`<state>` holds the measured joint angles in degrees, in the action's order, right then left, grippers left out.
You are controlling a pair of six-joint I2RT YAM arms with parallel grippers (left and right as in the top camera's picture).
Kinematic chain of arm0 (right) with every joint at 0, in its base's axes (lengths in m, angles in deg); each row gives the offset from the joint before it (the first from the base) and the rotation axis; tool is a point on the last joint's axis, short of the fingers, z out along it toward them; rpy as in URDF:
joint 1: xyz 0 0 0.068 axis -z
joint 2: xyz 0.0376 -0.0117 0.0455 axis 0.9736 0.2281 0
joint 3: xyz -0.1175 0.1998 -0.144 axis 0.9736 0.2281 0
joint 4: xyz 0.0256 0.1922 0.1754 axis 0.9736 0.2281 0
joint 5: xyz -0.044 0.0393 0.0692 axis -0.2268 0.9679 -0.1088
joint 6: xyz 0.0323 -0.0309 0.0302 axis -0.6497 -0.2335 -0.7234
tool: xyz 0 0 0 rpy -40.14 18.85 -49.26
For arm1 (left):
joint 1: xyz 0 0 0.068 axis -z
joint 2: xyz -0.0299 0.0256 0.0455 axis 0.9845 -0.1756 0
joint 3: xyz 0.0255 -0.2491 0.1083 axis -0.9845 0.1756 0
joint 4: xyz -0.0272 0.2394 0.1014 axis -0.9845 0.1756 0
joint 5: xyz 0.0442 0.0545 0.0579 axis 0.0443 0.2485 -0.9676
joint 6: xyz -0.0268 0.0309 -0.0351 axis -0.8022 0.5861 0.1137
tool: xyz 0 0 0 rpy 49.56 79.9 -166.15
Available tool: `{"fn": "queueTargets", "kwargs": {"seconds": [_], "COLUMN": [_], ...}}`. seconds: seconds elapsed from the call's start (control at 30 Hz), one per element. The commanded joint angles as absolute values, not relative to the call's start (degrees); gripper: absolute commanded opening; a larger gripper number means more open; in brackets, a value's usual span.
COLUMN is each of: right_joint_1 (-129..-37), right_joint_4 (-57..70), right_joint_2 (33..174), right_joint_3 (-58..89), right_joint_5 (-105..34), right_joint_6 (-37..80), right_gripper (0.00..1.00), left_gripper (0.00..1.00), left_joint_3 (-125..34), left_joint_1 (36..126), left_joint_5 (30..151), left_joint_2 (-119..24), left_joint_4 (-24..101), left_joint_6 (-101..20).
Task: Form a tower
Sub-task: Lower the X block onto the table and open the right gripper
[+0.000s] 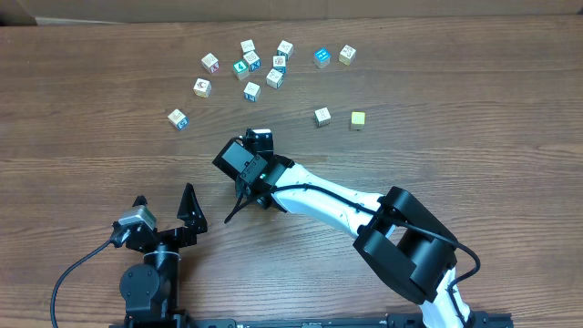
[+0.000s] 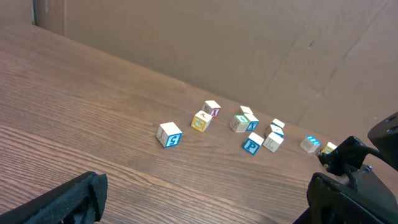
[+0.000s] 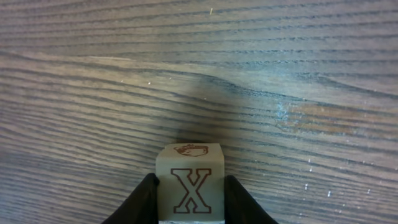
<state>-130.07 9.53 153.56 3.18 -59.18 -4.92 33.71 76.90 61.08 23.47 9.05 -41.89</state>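
Right gripper (image 3: 190, 182) at bottom centre of wrist view: fingers pressed on both sides of a cube (image 3: 189, 163) (X face showing). Left gripper (image 1: 164, 195) lower left of overhead view, jaws spread wide, empty. Loose cubes (image 1: 252, 61) upper centre.

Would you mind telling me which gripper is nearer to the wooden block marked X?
Right. The right gripper has its fingers against both sides of the X block; the left gripper stands open, well apart, nearer the robot's base.
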Motion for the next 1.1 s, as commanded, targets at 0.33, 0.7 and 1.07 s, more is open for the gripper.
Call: {"fn": "queueTargets", "kwargs": {"seconds": [0.33,0.7,1.07], "right_joint_1": [-130.11,-129.92,-129.92], "right_joint_4": [8.98,9.07,9.29], "right_joint_2": [153.67,153.67,153.67], "right_joint_3": [3.57,3.57,3.57], "right_joint_5": [-60.34,-61.17,-59.70], "right_joint_6": [-5.00,-5.00,-5.02], "right_gripper": [0.45,0.26,0.27], "left_gripper": [1.00,1.00,1.00], "left_joint_3": [33.90,33.90,33.90], "left_joint_1": [77.08,77.08,77.08], "left_joint_5": [61.37,61.37,61.37], "left_joint_2": [23.91,23.91,23.91], "left_joint_4": [8.94,8.94,8.94], "left_joint_6": [-42.26,-42.26,-42.26]}}
